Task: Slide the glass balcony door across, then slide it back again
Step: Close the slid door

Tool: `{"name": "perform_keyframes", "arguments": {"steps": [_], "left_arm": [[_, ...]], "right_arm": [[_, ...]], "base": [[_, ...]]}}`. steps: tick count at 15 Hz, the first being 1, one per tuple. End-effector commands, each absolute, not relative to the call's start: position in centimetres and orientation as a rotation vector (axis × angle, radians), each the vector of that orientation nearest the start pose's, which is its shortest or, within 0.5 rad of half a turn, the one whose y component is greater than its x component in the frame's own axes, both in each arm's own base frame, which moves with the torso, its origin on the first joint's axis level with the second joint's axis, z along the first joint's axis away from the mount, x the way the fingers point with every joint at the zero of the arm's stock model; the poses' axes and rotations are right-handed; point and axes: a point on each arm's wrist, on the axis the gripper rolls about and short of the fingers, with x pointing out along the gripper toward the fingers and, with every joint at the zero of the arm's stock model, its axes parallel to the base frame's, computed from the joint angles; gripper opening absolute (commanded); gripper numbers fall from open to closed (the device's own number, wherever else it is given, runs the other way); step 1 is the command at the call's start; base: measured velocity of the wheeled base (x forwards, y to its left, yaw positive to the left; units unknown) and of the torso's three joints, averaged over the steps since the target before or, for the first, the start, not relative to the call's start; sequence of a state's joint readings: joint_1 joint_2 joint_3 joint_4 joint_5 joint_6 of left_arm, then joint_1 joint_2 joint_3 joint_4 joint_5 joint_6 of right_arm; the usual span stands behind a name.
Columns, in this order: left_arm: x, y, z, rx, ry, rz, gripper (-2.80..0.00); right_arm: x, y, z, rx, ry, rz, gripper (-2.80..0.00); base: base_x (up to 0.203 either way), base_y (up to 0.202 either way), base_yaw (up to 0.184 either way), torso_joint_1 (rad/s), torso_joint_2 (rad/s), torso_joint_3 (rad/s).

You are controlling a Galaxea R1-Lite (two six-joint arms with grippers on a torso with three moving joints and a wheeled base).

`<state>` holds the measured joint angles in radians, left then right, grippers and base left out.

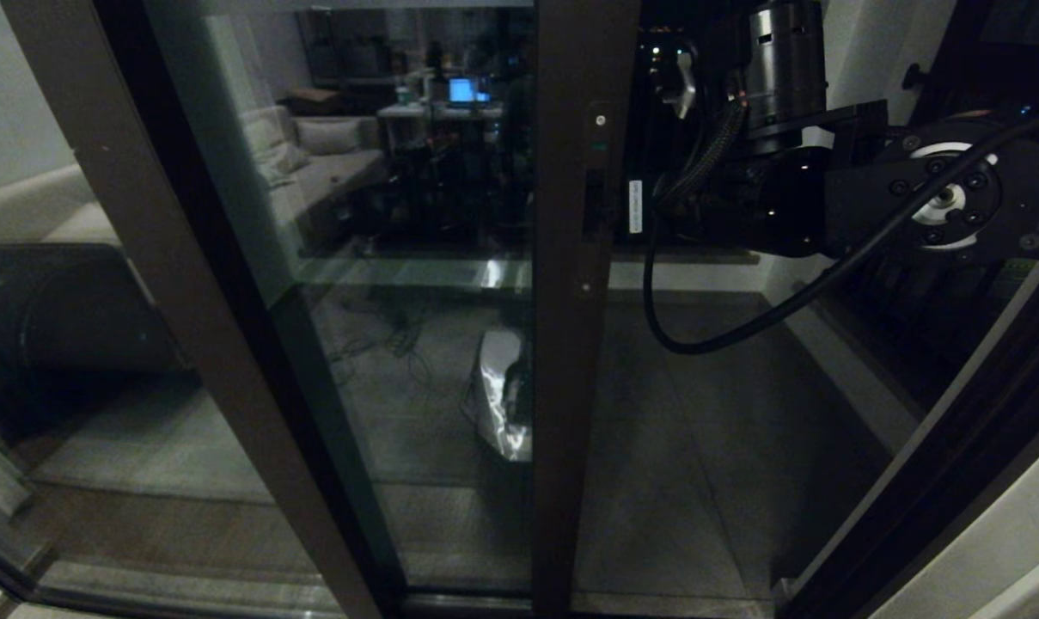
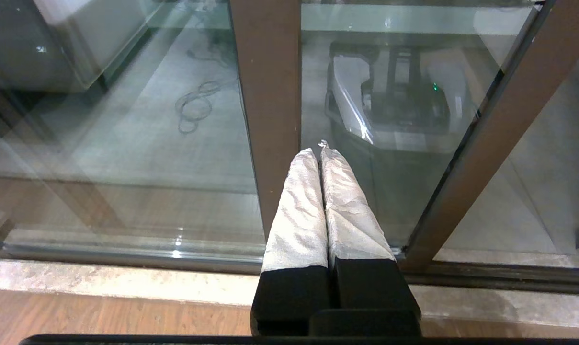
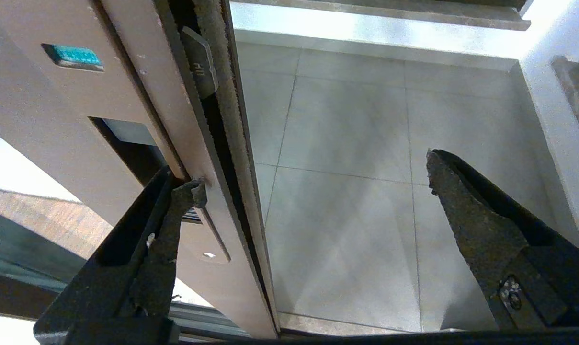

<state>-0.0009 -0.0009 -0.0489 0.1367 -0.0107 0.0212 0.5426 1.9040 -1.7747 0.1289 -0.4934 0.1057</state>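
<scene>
Glass balcony door (image 1: 416,284) — a full-height pane in a dark brown metal frame — stands left of centre in the head view, with an open gap on its right giving onto the tiled balcony floor (image 1: 699,447). Its edge stile (image 1: 571,344) carries a narrow recessed handle slot (image 1: 595,202) and small screws; the right wrist view shows the same slot (image 3: 126,143) and a fuzzy weather seal (image 3: 224,96) down the stile's edge.

Handling (judged, not observed): the panel is probably heavy and rigid, rolling on a bottom track; the glass is fragile and slick, so force belongs on the metal stile or in the slot, never on the pane.

Right gripper (image 3: 313,177) is spread wide. One finger (image 3: 174,211) sits at the stile's front face beside the slot — contact appears likely but cannot be confirmed — while the other hangs clear in the gap. Nothing is pinched.

Left gripper (image 2: 320,151) is parked in front of the door, well above its foot, fingers pressed together, holding nothing.
</scene>
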Motion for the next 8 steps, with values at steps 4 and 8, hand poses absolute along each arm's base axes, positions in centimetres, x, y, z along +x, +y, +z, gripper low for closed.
{"name": "perform_keyframes", "arguments": {"steps": [4, 8], "left_arm": [[-2.72, -0.02, 7.48, 0.021, 0.087, -0.012, -2.8], [-2.72, -0.02, 7.48, 0.021, 0.087, -0.013, -2.8]], "right_arm": [[32.77, 18.32, 31.01, -0.026, 0.231, 0.026, 0.0], [33.18, 17.48, 31.02, -0.023, 0.231, 0.003, 0.0]], "base": [[0.0, 0.0, 0.0, 0.0, 0.0, 0.0], [0.0, 0.0, 0.0, 0.0, 0.0, 0.0]]}}
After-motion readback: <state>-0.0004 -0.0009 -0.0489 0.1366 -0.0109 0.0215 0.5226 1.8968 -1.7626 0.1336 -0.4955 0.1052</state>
